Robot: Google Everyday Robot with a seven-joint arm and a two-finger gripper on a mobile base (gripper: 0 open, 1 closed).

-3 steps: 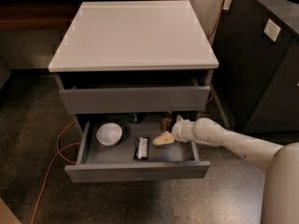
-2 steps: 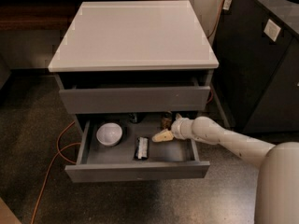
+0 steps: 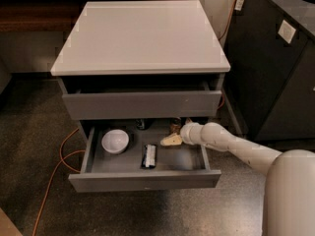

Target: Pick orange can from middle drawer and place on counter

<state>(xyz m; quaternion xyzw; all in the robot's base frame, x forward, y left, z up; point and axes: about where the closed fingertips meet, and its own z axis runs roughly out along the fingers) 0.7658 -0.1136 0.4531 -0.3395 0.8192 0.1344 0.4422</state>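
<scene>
Gripper point(image 3: 172, 140), hold unreadable, hovers in the middle drawer point(image 3: 142, 180); orange can point(image 3: 175, 126) at its twelve o'clock could topple if clipped.

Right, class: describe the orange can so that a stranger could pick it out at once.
Under the pale counter, look into the open middle drawer. At its back right, just behind the gripper, stands the orange can. It is brownish-orange, unlike the dark can further left, and upright, unlike the flat black packet.
</scene>
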